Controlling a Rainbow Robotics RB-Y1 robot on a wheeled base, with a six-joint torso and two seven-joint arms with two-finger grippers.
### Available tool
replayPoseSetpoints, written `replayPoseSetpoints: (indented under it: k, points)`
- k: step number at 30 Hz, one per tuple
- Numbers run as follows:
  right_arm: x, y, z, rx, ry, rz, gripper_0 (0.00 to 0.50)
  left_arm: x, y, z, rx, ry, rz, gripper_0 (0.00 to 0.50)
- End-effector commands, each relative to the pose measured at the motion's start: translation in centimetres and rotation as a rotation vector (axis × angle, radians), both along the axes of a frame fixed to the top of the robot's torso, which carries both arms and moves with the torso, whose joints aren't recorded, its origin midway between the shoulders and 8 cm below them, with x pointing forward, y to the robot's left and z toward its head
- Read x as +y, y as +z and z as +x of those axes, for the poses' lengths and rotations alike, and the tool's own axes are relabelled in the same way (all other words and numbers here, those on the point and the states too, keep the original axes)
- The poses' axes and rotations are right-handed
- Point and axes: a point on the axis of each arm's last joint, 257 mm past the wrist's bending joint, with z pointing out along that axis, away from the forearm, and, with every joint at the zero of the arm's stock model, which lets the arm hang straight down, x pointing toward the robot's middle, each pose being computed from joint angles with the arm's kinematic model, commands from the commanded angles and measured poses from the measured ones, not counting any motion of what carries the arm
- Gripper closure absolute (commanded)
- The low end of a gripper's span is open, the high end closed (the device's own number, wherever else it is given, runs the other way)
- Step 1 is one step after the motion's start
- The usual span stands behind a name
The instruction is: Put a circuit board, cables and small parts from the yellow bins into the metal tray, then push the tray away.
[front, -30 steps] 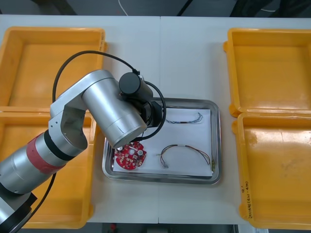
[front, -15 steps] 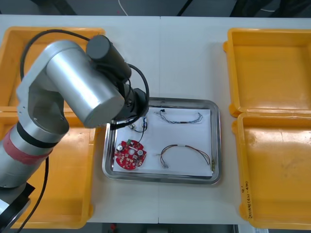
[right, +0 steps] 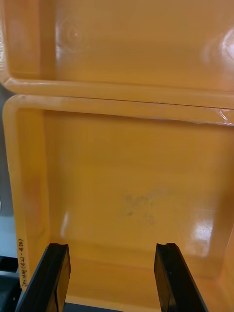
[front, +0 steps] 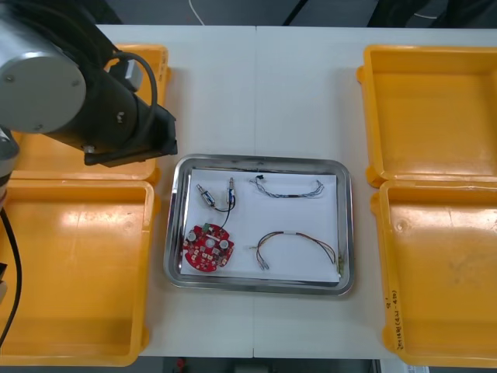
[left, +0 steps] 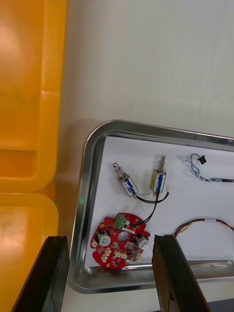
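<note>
Shiny metal tray [front: 347, 233], lined white, lies at the centre of the frame on the light worktop [front: 256, 85], between four yellow plastic bins [front: 74, 264], two at each side, all looking bare. In the tray I see a round red circuit board [front: 207, 248] at lower left, two small metal parts [front: 206, 195] above it, a twisted blue and white cable [front: 291, 193] at upper right and a red and yellow cable [front: 299, 242] below that.

I judge loading finished, with only the push left. My left arm [front: 85, 93] hangs at the frame's upper left. The next move calls for lowering a tool to the tray's near rim and shoving straight toward the far edge, clear of the bins.

The left wrist camera adds the left tool [left: 109, 239], fingers spread on nothing, over the inner edge of the left-hand bins. It also shows a thin black cable [left: 151, 207] running from parts toward board. The right wrist camera shows the right tool [right: 112, 246], also spread, over a right-hand bin.
</note>
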Motion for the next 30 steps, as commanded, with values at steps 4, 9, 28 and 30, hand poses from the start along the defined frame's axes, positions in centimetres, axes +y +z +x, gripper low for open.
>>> replayPoseSetpoints:
  k: [4, 9, 28, 30]
  points:
    - [3.9, 2.8, 0.7, -0.054, 0.158, -0.120, 0.000, 3.9, 5.5, 0.7, -0.114, -0.061, 0.062, 0.000]
    - [7.3, 3.2, 0.9, -0.071, 0.282, -0.157, 0.000, 6.8, 6.4, 0.5, -0.126, -0.078, 0.101, 0.000]
    - [20.5, 2.3, -0.1, -0.076, 0.722, -0.241, 0.000, 16.2, 4.2, -1.8, -0.078, 0.021, 0.151, 0.000]
    - [21.0, 1.9, -0.4, -0.074, 0.755, -0.267, 0.000, 17.0, 4.0, -1.9, -0.077, 0.031, 0.161, 0.000]
